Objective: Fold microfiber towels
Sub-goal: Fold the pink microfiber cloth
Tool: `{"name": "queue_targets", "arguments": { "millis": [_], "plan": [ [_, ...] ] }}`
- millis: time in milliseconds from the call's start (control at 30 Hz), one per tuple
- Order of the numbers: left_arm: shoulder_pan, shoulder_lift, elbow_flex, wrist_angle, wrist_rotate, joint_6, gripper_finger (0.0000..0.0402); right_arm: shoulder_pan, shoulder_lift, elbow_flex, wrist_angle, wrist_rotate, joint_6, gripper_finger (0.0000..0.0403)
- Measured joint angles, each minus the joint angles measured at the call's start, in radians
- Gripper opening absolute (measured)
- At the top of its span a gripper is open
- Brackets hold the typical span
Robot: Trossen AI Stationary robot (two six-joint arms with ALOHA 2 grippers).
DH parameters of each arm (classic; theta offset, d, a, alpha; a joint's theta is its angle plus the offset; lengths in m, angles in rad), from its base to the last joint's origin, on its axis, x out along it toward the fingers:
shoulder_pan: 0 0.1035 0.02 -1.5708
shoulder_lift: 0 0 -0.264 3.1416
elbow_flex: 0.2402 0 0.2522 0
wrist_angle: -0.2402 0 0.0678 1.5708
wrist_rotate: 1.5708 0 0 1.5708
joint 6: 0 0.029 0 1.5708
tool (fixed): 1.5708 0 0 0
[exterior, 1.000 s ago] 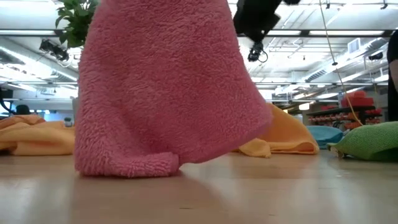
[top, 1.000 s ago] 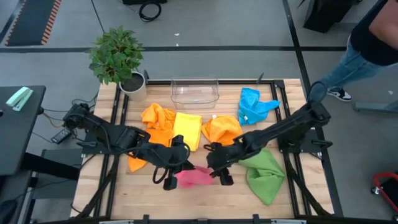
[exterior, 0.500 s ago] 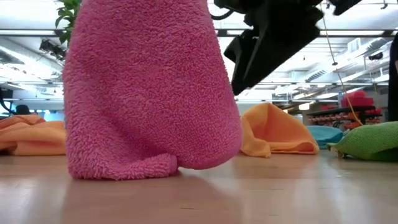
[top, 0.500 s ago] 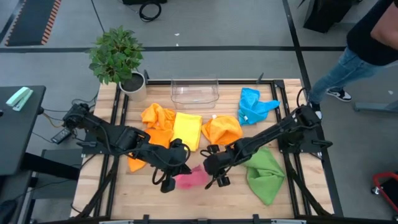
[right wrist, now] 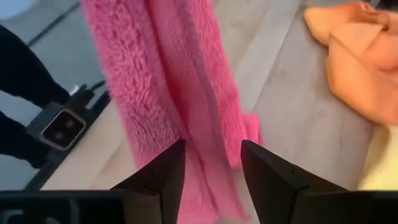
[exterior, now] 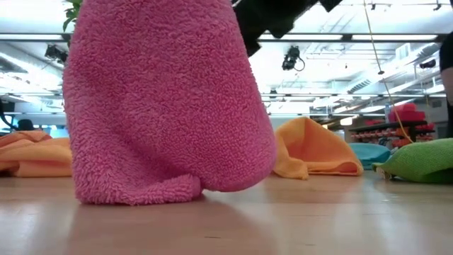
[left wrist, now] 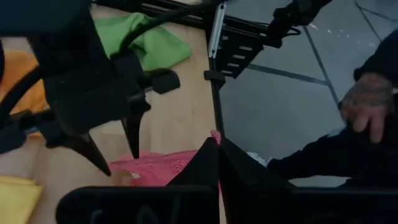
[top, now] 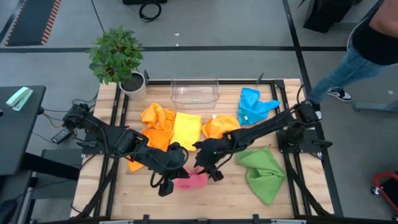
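A pink towel [top: 194, 180] hangs near the table's front middle from my left gripper [top: 173, 179], which is shut on it. Its lower end [exterior: 141, 188] rests bunched on the wood. My right gripper [top: 207, 171] is open just right of the towel. In the right wrist view its two fingers stand on either side of the towel's hanging edge [right wrist: 186, 93]; whether they touch it, I cannot tell. Two orange towels [top: 158, 121] [top: 222, 129], a yellow [top: 186, 129], a blue [top: 254, 104] and a green one [top: 264, 174] lie on the table. My left gripper pinches the pink towel's top part [left wrist: 212, 135] between its two shut fingers, coming slanting down from the table's left. The towel hangs below the fingers, upright and slack, with its lower end on the table. Layers cannot be counted.
A clear plastic bin [top: 194, 92] stands at the far middle, and a potted plant [top: 118, 59] at the far left corner. A person [top: 367, 43] stands beyond the table's right side. Bare wood [top: 211, 199] lies along the front edge.
My right gripper has moved down and toward the table's left, up to the hanging pink towel, rolling as it went; its fingers now straddle the towel. The towel has swung slightly leftward while its lower end stays on the table.
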Motion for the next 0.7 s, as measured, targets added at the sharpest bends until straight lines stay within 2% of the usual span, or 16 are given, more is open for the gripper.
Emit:
{"name": "queue_targets", "arguments": {
  "millis": [100,200,267,367,533,700],
  "plan": [
    [0.000,0.000,0.000,0.000,-0.002,-0.013,0.0014,0.004,0.026,0.000,0.007,0.023,-0.009,0.0132],
    [0.001,0.000,0.000,-0.001,-0.003,-0.015,0.0010,0.003,0.034,0.000,0.005,-0.021,-0.002,0.0047],
    [0.000,0.000,0.000,-0.006,-0.003,-0.015,0.0006,0.001,0.029,0.000,-0.014,-0.054,0.011,0.0014],
    [0.000,0.000,0.000,-0.020,-0.002,-0.015,0.0009,0.004,-0.020,0.000,-0.106,-0.011,0.036,0.0007],
    [-0.010,0.000,0.000,-0.038,-0.003,-0.002,0.0010,0.020,-0.178,0.000,-0.270,0.176,0.039,0.0003],
    [-0.010,0.000,0.000,-0.045,-0.013,0.012,0.0009,0.078,-0.357,0.000,-0.311,0.333,0.077,0.0002]
  ]
}}
